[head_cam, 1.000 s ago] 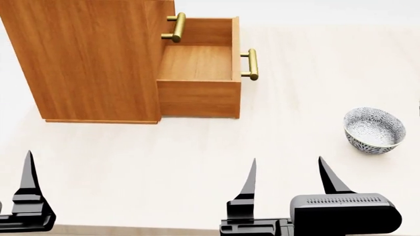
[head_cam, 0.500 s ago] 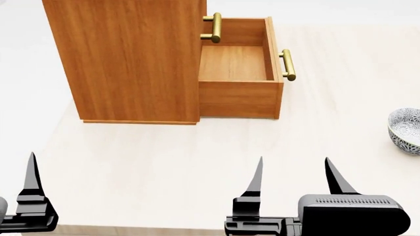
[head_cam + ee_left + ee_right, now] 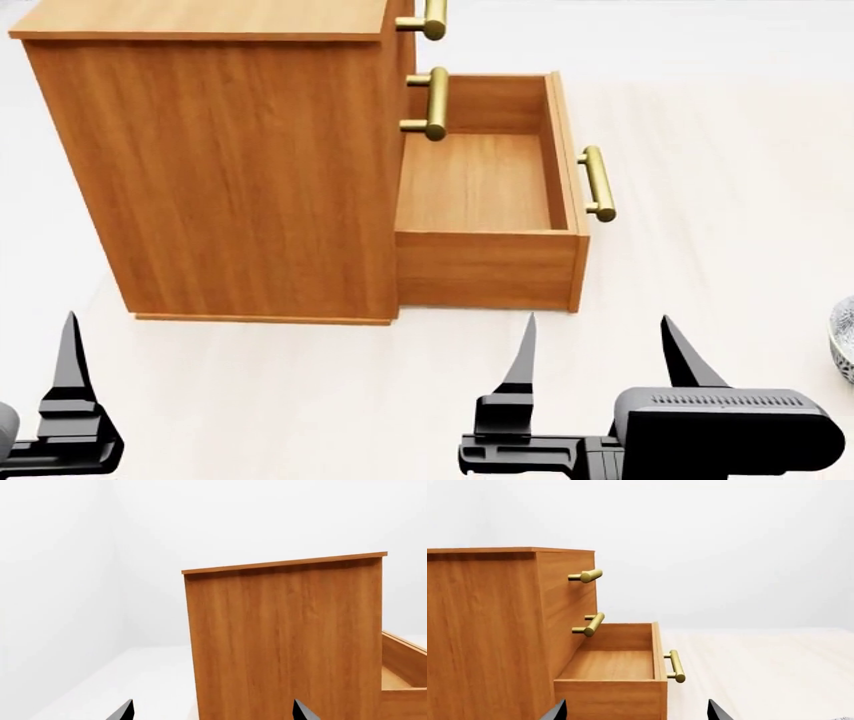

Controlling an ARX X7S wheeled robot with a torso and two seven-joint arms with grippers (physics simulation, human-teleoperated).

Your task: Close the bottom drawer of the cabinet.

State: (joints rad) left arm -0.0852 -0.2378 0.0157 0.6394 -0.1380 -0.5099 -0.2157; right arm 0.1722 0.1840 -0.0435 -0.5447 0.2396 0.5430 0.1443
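Note:
The orange-brown cabinet point(image 3: 227, 170) stands on the pale surface, its front facing right in the head view. The bottom drawer point(image 3: 481, 180) is pulled out, empty, with its brass handle point(image 3: 598, 183) on the far right. Two upper drawer fronts stay flush. My right gripper point(image 3: 598, 328) is open and empty, in front of the drawer's near side and apart from it. The right wrist view shows the drawer point(image 3: 610, 697) and handle point(image 3: 675, 666) ahead of that gripper point(image 3: 636, 707). My left gripper point(image 3: 212, 707) is open and empty, facing the cabinet's side point(image 3: 280, 640).
A blue-and-white patterned bowl point(image 3: 845, 345) is cut by the right edge of the head view. The pale wood-look surface point(image 3: 707, 150) stretches to the right of the drawer. White walls stand behind the cabinet.
The head view has shifted: the cabinet now sits lower and larger with its top showing, and the bowl has slid to the right edge. The drawer stays open. Both grippers stay open.

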